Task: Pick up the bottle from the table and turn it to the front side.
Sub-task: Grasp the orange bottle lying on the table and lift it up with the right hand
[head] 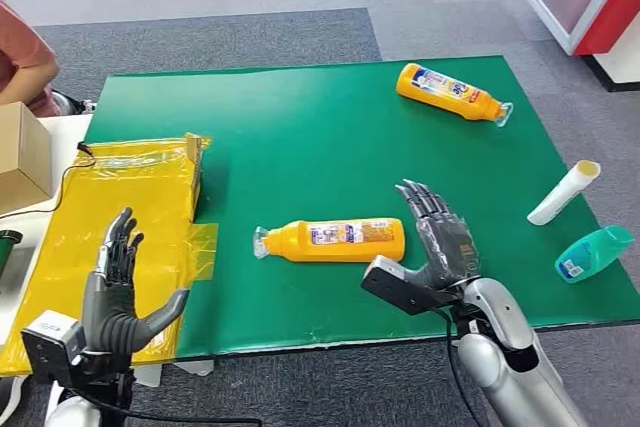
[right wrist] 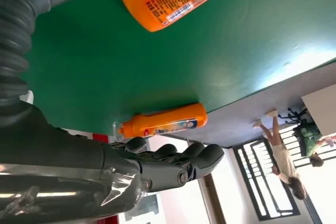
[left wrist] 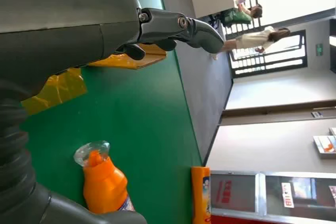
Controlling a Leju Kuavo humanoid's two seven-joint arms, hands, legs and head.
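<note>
Nearest you, your left hand (head: 121, 282) hangs over the crinkled yellow plastic sheet (head: 75, 237) at the table's near left corner, fingers spread, thumb out, nothing in it. Your right hand (head: 434, 247) is also empty and spread, palm turned towards the orange plastic bottle with the clear cap (head: 332, 240); it sits just beside that bottle's base end without touching it.

That bottle lies on its side on the green mat (head: 317, 137), cap pointing towards your left, with small print and a barcode showing in the right wrist view. I judge this to be the back face and the bottle you are meant to lift, though the task does not say which one.

From here, the likely trouble is rolling: a round body on a smooth mat may skid away if your fingers meet it from one side before the thumb closes behind. Gripping too near the base end could also let the cap end droop when you lift and turn.

Further out lie a white tube (head: 564, 192) and a teal bottle (head: 594, 252) at the right edge. A second orange bottle (head: 451, 93) is at the far side; don't confuse the two.
</note>
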